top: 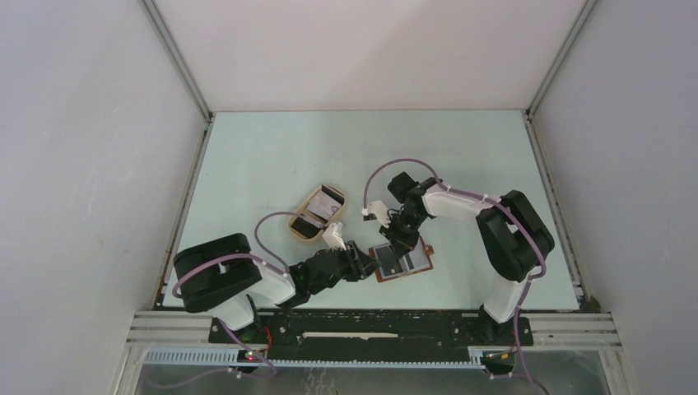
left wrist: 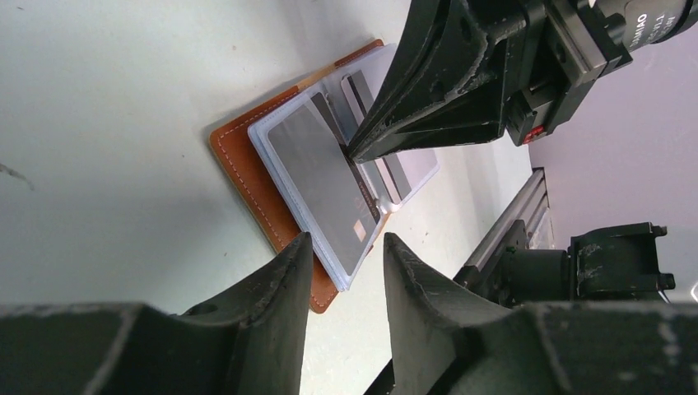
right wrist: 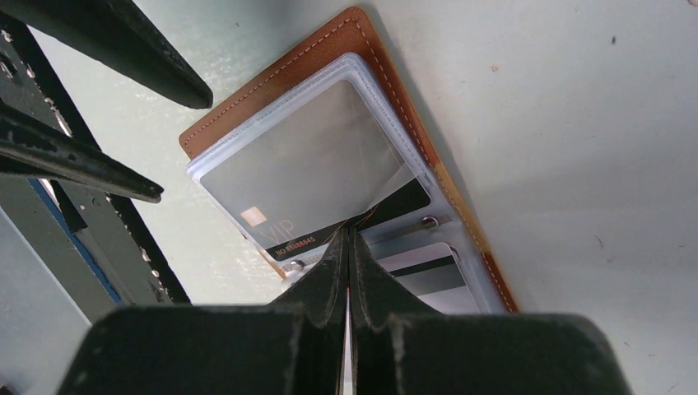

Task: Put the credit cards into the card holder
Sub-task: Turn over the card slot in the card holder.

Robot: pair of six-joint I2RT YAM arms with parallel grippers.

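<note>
The card holder [top: 403, 262] lies open on the table, its reddish-brown cover [left wrist: 247, 160] under clear sleeves. A grey credit card [right wrist: 304, 169] marked VIP sits in the top sleeve [left wrist: 325, 185]. Another card with a black stripe [right wrist: 428, 276] shows in the other half. My right gripper [right wrist: 349, 232] is shut, its tips pressing down at the grey card's edge by the holder's middle [left wrist: 350, 154]. My left gripper [left wrist: 346, 243] is open just off the holder's near corner, with nothing between its fingers. More credit cards [top: 328, 200] lie in the tray.
An oval tan tray [top: 296, 234] stands on the table to the left of and behind the holder. The left gripper's fingers [right wrist: 123, 53] show at the right wrist view's upper left. A metal rail [left wrist: 510, 218] runs along the table's near edge.
</note>
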